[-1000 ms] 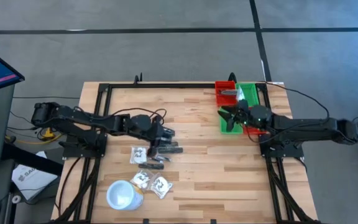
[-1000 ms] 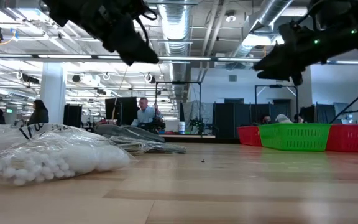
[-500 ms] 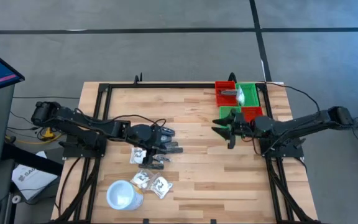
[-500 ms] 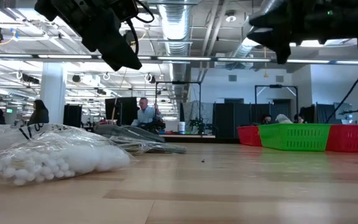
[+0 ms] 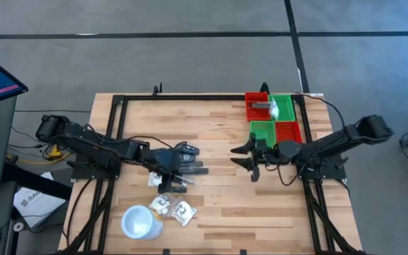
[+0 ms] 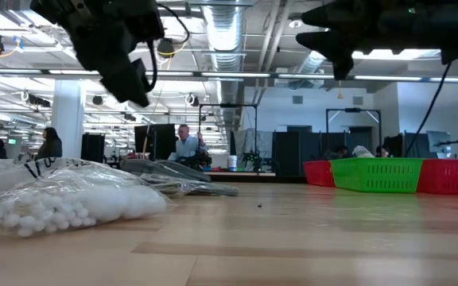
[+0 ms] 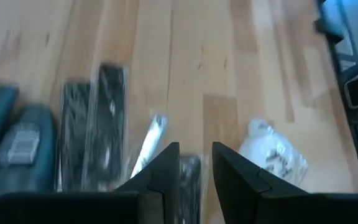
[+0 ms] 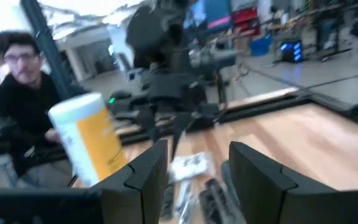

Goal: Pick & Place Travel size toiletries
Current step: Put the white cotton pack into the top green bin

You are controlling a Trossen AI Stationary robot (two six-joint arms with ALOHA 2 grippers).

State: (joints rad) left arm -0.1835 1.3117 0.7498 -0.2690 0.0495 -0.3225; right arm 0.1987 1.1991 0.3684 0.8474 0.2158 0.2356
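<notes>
The travel size toiletries lie in a loose pile left of the table's middle: dark tubes (image 5: 192, 168) (image 7: 110, 124) and clear sachets with white contents (image 5: 184, 211) (image 6: 70, 202) (image 7: 272, 154). My left gripper (image 5: 170, 173) (image 7: 195, 158) hovers over the pile, tipped downward and open by a narrow gap, and a dark tube (image 7: 190, 183) shows on the table below that gap. My right gripper (image 5: 236, 158) (image 8: 197, 162) is open and empty. It points level toward the table's left, above the table's middle.
Red and green bins (image 5: 263, 131) (image 6: 376, 175) stand at the far right, and a pale item (image 5: 269, 106) lies in the far ones. A white cup (image 5: 139, 221) (image 8: 92, 140) sits near the front left. Bare wood lies between the pile and the bins. People show in the room beyond.
My right gripper has swung from over the bins toward the table's middle and left, levelling out as it went. My left gripper has shifted a little toward the near edge over the pile, rolling and tipping further down. The toiletries have not moved.
</notes>
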